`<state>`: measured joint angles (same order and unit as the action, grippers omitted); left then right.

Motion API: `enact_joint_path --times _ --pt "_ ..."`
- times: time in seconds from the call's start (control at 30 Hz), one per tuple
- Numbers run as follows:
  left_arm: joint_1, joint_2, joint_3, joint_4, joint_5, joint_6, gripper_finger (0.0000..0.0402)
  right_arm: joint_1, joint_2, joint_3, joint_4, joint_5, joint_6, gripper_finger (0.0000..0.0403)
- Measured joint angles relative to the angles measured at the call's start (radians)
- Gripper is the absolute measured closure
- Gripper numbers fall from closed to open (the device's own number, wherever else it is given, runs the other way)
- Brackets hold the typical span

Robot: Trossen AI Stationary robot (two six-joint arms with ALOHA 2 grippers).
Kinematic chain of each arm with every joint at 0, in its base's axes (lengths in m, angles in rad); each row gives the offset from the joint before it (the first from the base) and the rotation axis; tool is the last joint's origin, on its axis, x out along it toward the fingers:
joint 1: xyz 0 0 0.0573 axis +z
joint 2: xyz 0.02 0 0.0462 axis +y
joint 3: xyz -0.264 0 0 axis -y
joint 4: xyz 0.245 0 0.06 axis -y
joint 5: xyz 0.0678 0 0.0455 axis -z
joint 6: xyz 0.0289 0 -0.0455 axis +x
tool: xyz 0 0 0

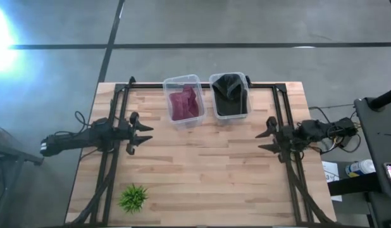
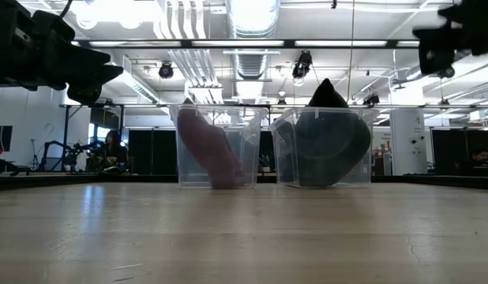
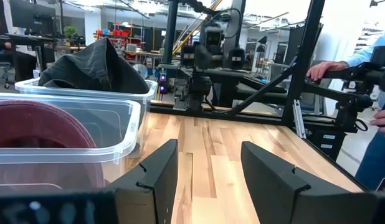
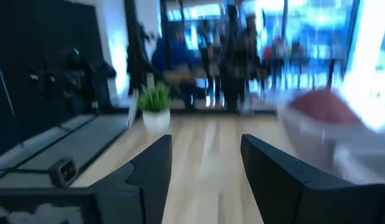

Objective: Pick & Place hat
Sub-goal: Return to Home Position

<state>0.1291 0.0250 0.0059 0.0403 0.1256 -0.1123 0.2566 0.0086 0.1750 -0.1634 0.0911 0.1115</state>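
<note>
A maroon hat (image 1: 185, 102) lies inside the left clear bin (image 1: 183, 81) at the table's far edge; in the low view the maroon hat (image 2: 211, 147) leans in that bin. A black hat (image 1: 229, 94) fills the right clear bin (image 1: 231, 115), its peak (image 2: 328, 91) rising above the rim. My left gripper (image 1: 147, 135) hovers open at the table's left side, above the wood. My right gripper (image 1: 261, 140) hovers open at the right side. In the left wrist view the maroon hat (image 3: 37, 124) and the black hat (image 3: 96, 65) show in their bins.
A small green plant (image 1: 133, 197) stands near the table's near left corner. Dark frame rails (image 1: 111, 164) run along both sides of the wooden table (image 1: 202, 171). A person's hand (image 3: 326, 67) rests on equipment beyond the table's right side.
</note>
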Motion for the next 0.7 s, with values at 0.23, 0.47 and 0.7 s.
enact_joint_path --times 0.23,0.47,0.7 --pt "0.0 0.007 0.0 -0.004 -0.001 0.0 0.0232 -0.07 -0.009 -0.073 0.247 -0.05 -0.19 0.0216" --pt "0.0 0.007 0.0 -0.005 -0.001 0.0 0.0232 -0.169 -0.009 -0.166 0.363 -0.081 -0.071 0.0216" --pt "0.0 0.008 0.0 -0.006 -0.001 0.0 0.0232 -0.281 -0.009 -0.166 0.342 -0.242 -0.126 0.0216"
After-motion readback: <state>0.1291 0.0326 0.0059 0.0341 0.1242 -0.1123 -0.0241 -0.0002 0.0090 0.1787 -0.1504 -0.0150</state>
